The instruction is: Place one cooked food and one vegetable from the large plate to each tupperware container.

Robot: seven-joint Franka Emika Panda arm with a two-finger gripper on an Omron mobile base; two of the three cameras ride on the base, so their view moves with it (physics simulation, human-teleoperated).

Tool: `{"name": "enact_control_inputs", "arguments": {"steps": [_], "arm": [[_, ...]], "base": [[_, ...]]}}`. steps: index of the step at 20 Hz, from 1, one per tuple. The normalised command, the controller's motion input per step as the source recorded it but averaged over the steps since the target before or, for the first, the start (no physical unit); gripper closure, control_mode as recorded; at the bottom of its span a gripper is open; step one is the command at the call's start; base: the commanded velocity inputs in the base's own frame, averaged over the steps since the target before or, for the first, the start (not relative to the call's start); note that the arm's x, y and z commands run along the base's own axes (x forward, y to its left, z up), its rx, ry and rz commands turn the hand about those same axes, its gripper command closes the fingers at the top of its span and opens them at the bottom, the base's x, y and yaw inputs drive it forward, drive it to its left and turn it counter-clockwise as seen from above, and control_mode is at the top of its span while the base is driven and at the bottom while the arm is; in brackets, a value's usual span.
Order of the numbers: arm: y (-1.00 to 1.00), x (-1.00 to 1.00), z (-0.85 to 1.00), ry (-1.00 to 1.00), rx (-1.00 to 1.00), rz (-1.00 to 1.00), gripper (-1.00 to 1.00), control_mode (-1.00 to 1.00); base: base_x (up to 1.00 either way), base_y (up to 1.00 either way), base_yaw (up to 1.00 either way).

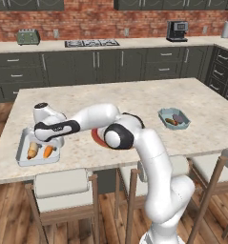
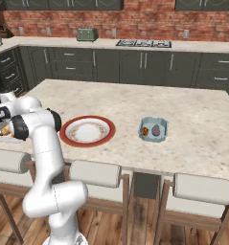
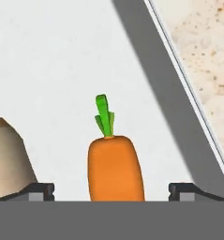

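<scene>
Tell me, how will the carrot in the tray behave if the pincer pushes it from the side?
The carrot looks round and tapered, so it would probably roll in a curve. It seems stiff, unlikely to bend. The tray has low walls and a bun beside it, which would likely stop it soon.

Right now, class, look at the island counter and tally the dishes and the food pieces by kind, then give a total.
Plates: 1, the large plate, nothing on it.
Tupperware containers: 2, the left container and the right container.
Food pieces in the left container: 2, a bun and a carrot.
Food pieces in the right container: 2, an orange piece and a dark piece.
Total: 7
</scene>
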Motion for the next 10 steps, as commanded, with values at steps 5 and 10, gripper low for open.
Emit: {"name": "enact_control_inputs", "arguments": {"steps": [5,10], "arm": [[-0.31,-0.55,0.87,-0.05,0.0,0.0,-1.0,-1.0],[-0.68,-0.63,0.87,0.0,0.0,0.0,-1.0,-1.0]], "base": [[0.0,0.0,0.0],[0.0,0.0,0.0]]}}
